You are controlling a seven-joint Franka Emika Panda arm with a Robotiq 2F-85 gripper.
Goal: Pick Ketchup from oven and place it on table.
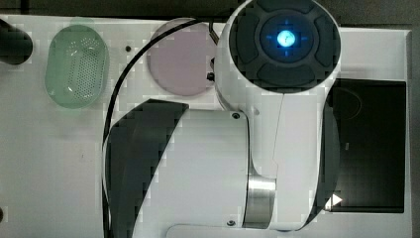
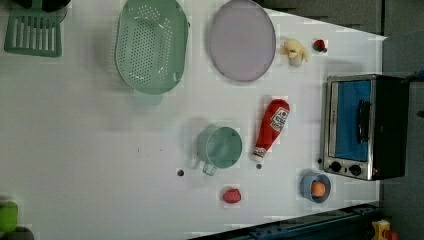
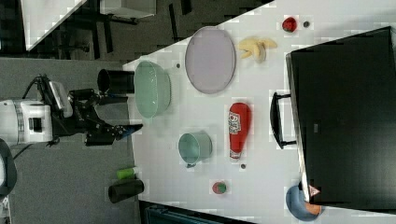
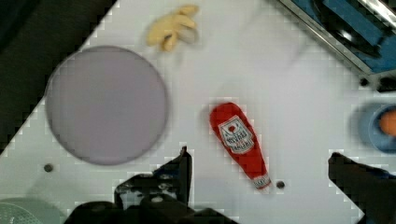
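Across a white table (image 2: 90,165) dotted with small dark marks: ketchup (image 2: 270,129) flat on its side, out of the oven (image 2: 364,127), alone on bare tabletop just off the closed blue glass door. Around the table, grey floor and dark furniture in the right view; along one table edge, a blue-black rail in the left view. Toward the far long edge, a green perforated colander (image 2: 151,45) and a lilac plate (image 2: 242,39); nearer the oven-side corner, a yellow banana toy (image 2: 295,52) and a small red strawberry (image 2: 320,45). Mid-table beside the bottle, a green mug (image 2: 219,148); near the rail edge, a red-and-green fruit toy (image 2: 231,195) and a blue bowl (image 2: 315,187) with an orange ball inside. Bottle's long axis roughly parallel to the oven front, red base toward the plate and banana, white cap (image 2: 257,154) toward the rail edge, next to a dark table dot. Gripper (image 3: 126,130) spread wide and holding nothing, in the right view held high above the table, well apart from the bottle. Seen from the wrist, ketchup (image 4: 239,142) on the tabletop between the two dark fingers (image 4: 180,170), untouched by either.
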